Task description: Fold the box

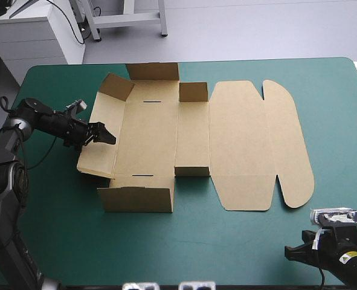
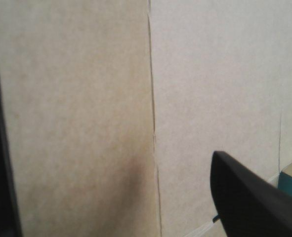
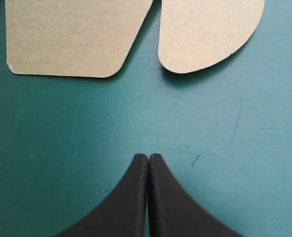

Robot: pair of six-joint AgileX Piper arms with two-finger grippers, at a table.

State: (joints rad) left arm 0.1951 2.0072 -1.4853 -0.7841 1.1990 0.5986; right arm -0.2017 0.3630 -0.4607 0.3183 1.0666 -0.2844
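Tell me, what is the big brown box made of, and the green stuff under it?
The box looks like cardboard: a thin, matte brown sheet with pressed fold lines, cut slots and rounded flaps. The teal-green cover seems to be a smooth plastic or rubbery mat, slightly shiny with fine pale scratches, though the look alone cannot settle which.

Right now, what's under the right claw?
Only bare teal-green cover shows beneath the right claw. Rounded flaps of the box lie ahead, not under it. The spot directly below it is hidden.

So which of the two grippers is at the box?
The left gripper, open at the box's left end; the right gripper is shut over bare cover, clear of it.
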